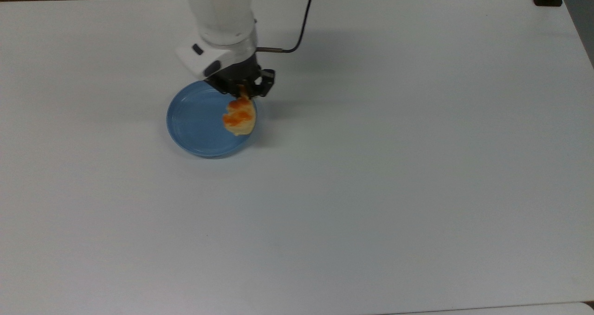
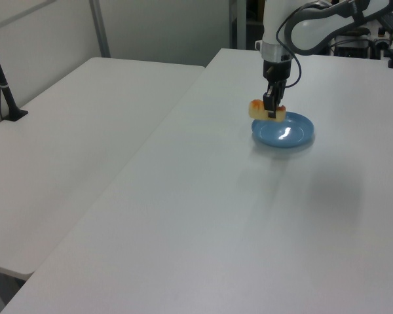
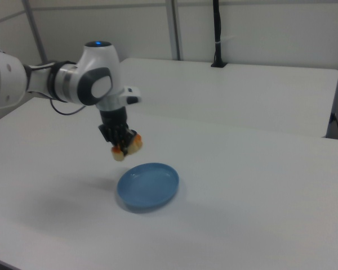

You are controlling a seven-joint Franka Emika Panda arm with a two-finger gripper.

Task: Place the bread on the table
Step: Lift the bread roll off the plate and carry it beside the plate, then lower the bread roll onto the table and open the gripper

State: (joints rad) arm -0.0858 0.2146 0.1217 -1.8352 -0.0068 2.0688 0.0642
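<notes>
Because the task wants the roll off its dish and onto bare surface, the table [image 1: 417, 166] offers wide white room on every side of the blue plate [image 1: 190, 125], which now sits empty. The gripper [image 3: 121, 144] is clamped near the middle of the bread [image 3: 128, 147], so the roll hangs clear in the air beside the plate's rim, high enough to carry sideways without scraping it.

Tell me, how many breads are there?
1. The bread hangs in the gripper, lifted above the blue plate, which has nothing on it. The white table has no other bread on it.
</notes>
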